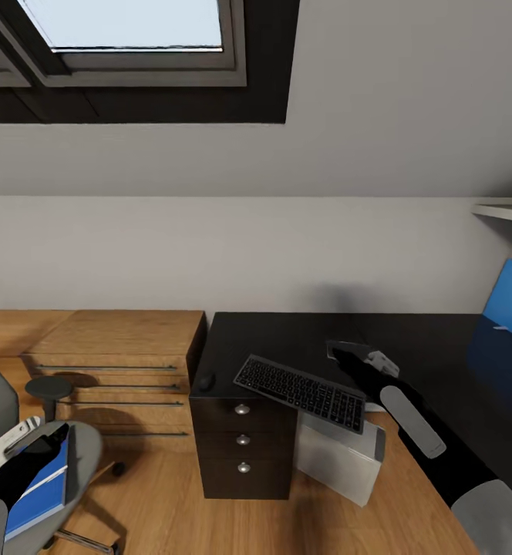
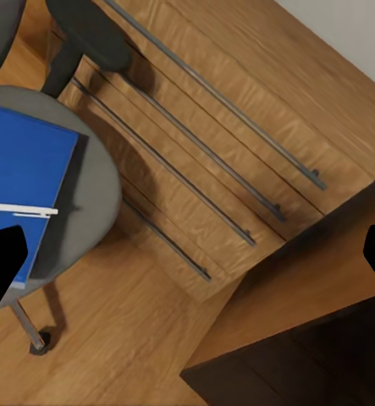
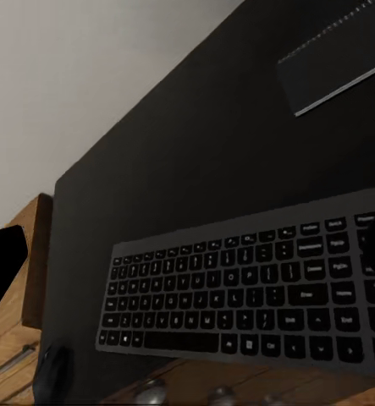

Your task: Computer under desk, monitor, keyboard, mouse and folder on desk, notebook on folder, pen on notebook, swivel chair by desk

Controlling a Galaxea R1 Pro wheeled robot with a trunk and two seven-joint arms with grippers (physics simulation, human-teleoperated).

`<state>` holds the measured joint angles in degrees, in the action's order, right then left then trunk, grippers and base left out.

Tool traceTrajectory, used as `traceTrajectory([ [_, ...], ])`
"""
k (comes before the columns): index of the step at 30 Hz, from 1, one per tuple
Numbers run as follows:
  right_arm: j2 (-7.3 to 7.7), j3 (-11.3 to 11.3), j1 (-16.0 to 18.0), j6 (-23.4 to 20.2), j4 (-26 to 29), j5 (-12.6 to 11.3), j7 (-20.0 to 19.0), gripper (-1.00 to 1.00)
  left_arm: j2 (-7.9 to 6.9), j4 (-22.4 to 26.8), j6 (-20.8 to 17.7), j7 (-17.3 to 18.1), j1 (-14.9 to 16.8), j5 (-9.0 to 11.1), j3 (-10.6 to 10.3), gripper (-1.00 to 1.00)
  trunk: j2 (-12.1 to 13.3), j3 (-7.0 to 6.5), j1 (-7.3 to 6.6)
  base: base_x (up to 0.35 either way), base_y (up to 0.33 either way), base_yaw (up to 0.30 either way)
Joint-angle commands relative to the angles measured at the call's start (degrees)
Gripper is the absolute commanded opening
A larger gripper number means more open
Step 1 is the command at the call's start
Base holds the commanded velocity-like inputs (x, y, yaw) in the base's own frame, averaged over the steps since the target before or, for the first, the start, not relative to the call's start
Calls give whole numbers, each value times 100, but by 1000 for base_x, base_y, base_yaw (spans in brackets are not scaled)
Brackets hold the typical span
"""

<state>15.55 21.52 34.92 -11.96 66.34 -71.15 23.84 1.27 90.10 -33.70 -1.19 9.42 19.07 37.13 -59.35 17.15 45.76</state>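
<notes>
The slim grey dark-keyed keyboard (image 3: 246, 292) lies on the glossy black desk (image 1: 302, 339), partly overhanging its front edge, under the right gripper (image 1: 347, 356)'s spread jaws; the left gripper (image 1: 21, 447), jaws likewise apart, hovers over the blue folder (image 2: 22, 182) on the grey swivel chair (image 2: 98, 182).

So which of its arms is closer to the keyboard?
The right. Its gripper hovers just past the keyboard on the desk; the left gripper is far off, over the chair.
</notes>
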Motion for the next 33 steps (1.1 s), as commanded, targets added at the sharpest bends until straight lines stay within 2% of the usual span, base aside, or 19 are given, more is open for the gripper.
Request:
traceTrajectory([
  [1,18,9,6,-6,-27,-61,-9,100,5,8,-37,-12,7,54,12,100,-47,26,23,0,0,0],
  [9,122,-68,6,-8,-185,-177,-224,100,8,8,-35,-12,7,53,13,100,-368,170,199,0,0,0],
  [10,275,-82,6,-2,-195,-189,-242,100,17,8,-31,-12,7,53,13,100,-408,188,221,0,0,0],
  [16,401,-96,-1,43,-191,-271,-246,100,30,15,-33,-17,7,53,13,100,-649,296,353,0,0,0],
  [22,401,-95,-2,157,-192,-285,-240,100,67,17,-40,-14,7,49,13,100,-890,403,485,-26,0,0],
  [33,362,-87,-2,176,-192,-292,-240,100,75,17,-40,-14,7,51,13,100,-1331,601,726,-215,0,0],
])
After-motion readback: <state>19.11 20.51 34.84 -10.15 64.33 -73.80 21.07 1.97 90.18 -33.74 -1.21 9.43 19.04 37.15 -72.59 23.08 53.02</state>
